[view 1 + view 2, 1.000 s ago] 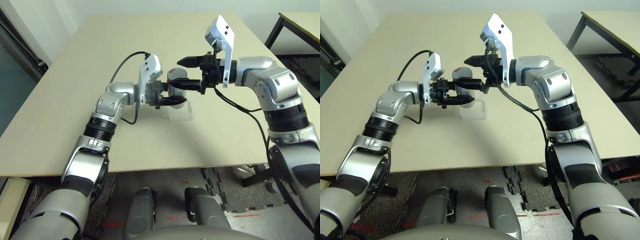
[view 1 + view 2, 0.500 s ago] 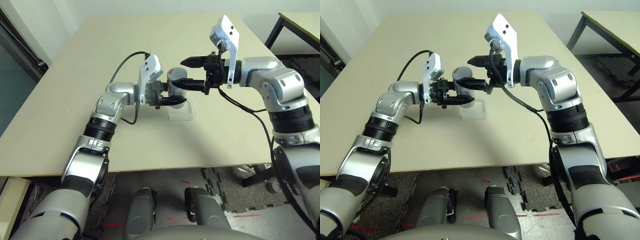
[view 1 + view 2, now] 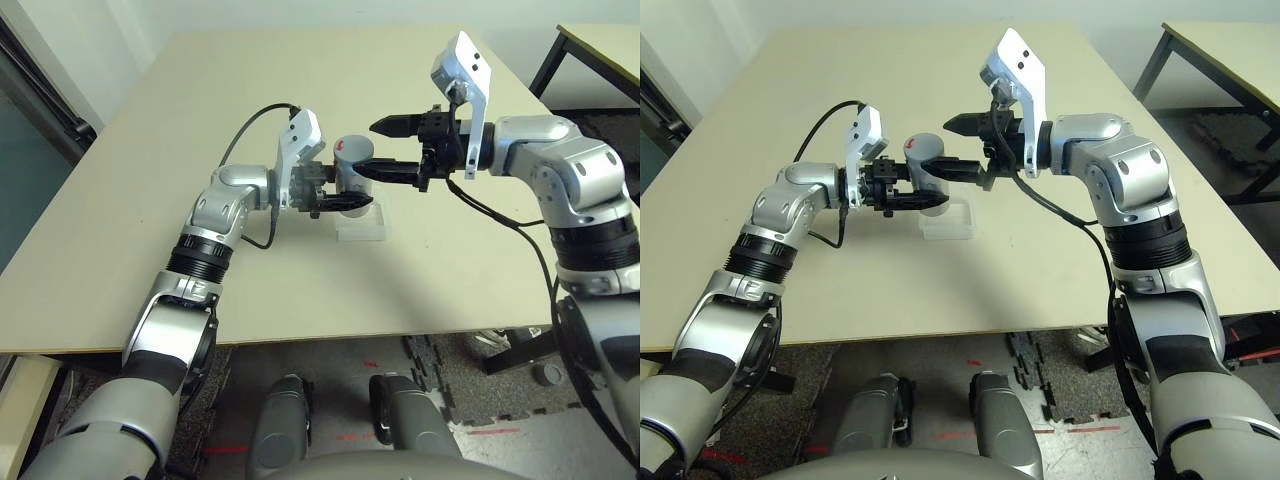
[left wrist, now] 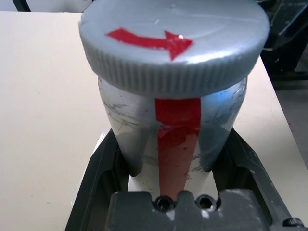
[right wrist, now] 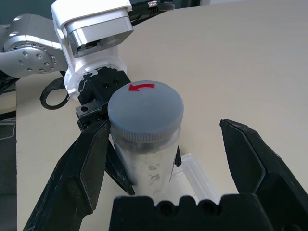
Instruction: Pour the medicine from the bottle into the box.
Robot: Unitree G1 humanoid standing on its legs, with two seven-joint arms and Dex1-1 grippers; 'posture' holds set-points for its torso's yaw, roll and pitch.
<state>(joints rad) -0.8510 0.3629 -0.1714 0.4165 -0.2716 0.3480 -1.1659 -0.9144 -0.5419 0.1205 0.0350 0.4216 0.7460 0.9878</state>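
The bottle (image 3: 349, 167), silvery grey with a red strip down its side, is held upright above the beige surface (image 3: 150, 200), its round grey cap (image 5: 145, 109) in place and marked with a red arrow. Whitish contents show through the bottle's side. The left gripper (image 3: 345, 198) pinches the bottle's lower body between its two black fingers, one on each side.

Just beside the bottle and below it lies the box (image 3: 362, 225), a shallow clear tray resting flat on the surface; whether anything lies inside cannot be told.

The right gripper (image 3: 953, 146) is drawing back from the bottle on the side opposite the left gripper, its fingers spread wide. One finger (image 5: 77, 175) lies close alongside the bottle; whether it touches cannot be told. The other finger (image 5: 250, 161) stands well apart from the bottle.

Beyond the bottle, at the far right of the scene, part of a second table (image 3: 600, 45) with dark legs is visible.
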